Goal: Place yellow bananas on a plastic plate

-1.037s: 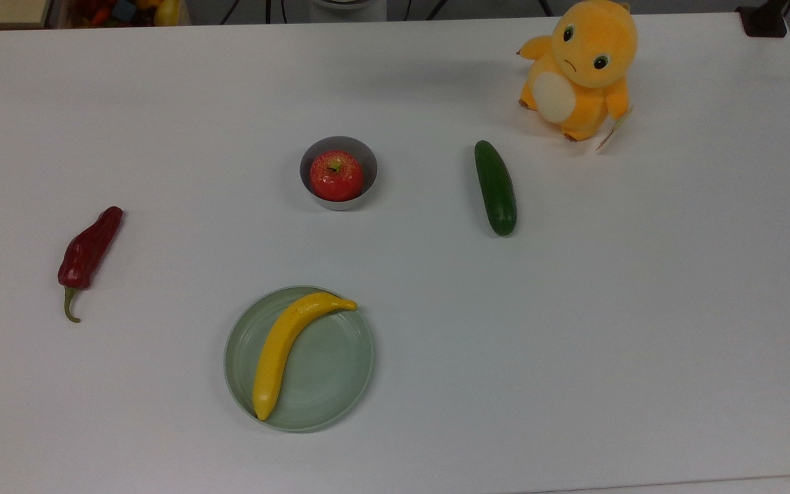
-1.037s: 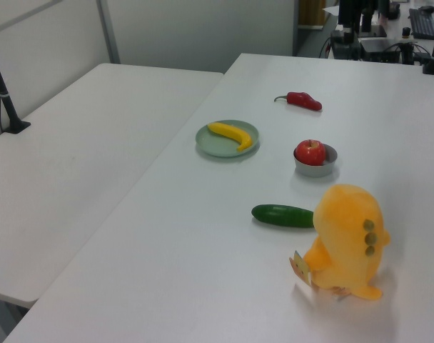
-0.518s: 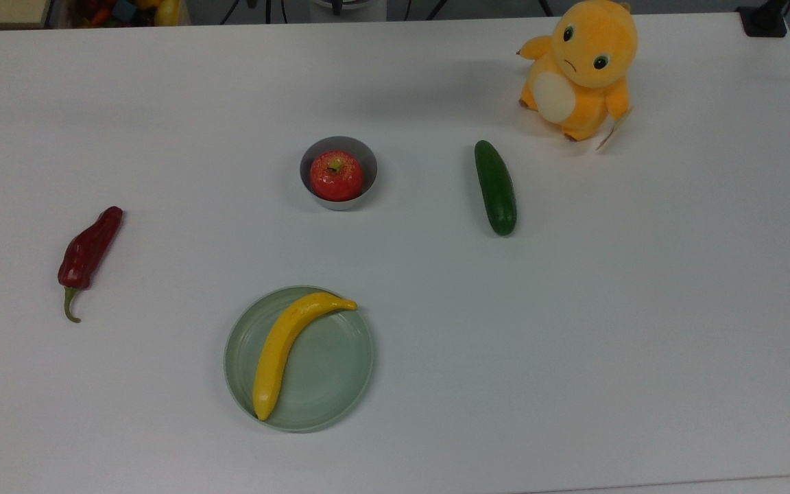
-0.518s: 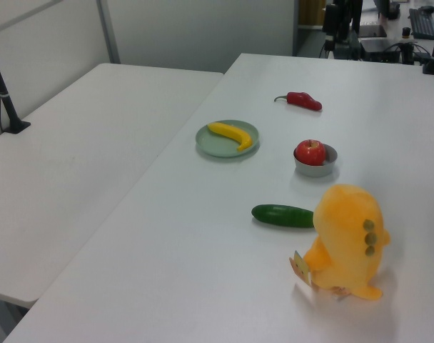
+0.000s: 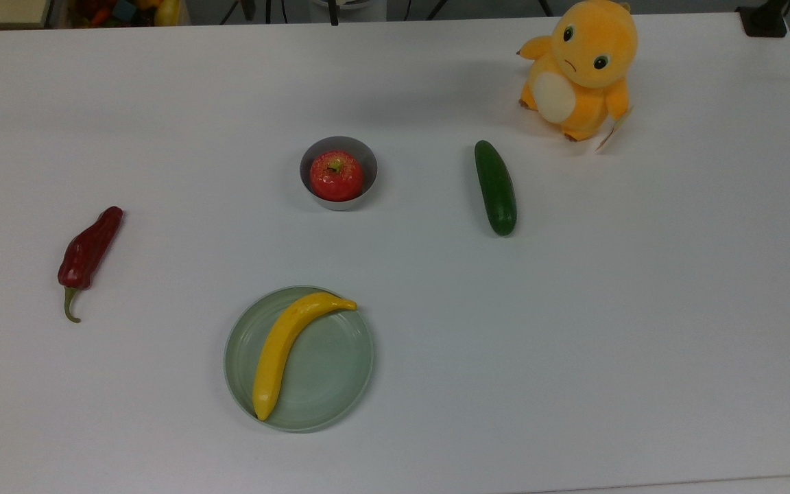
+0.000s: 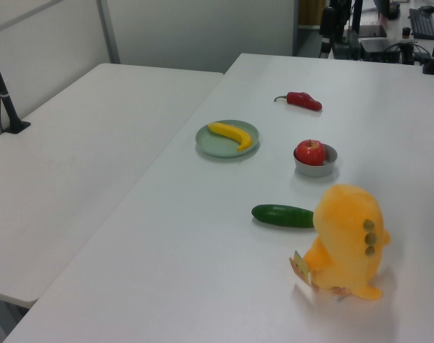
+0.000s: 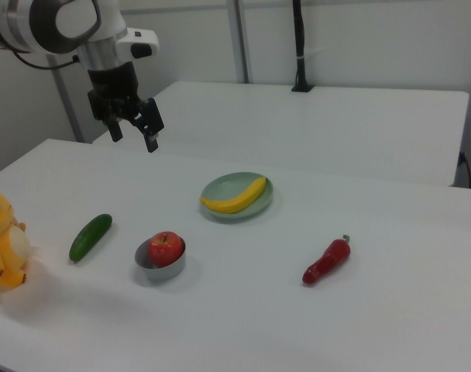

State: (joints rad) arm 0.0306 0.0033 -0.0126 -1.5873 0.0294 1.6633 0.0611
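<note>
From my station the white surface (image 5: 642, 309) takes up most of the top view, and on it the orange plush toy (image 5: 579, 68) sits in the upper right of the frame. The arm is up in the upper left of the right view, its tool (image 7: 133, 124) raised clear of the surface with the fingers apart and nothing between them. The plastic plate (image 5: 340, 384) lies in the lower middle of the top view, and the yellow bananas (image 5: 285, 346) rest on it, one curved fruit whose long axis runs from lower left to upper right of the frame, stem tip reaching the plate's rim. In the right view the plate (image 7: 260, 203) lies to the lower right of the tool, well apart from it. I judge the placing done; any coming move is only a retreat, and nothing stands in the way. Around: the dark green cucumber (image 5: 496, 187) right of centre, the grey bowl (image 5: 369, 165) holding a red apple (image 5: 336, 175) above the plate, and a red chilli pepper (image 5: 88, 252) at the left.
</note>
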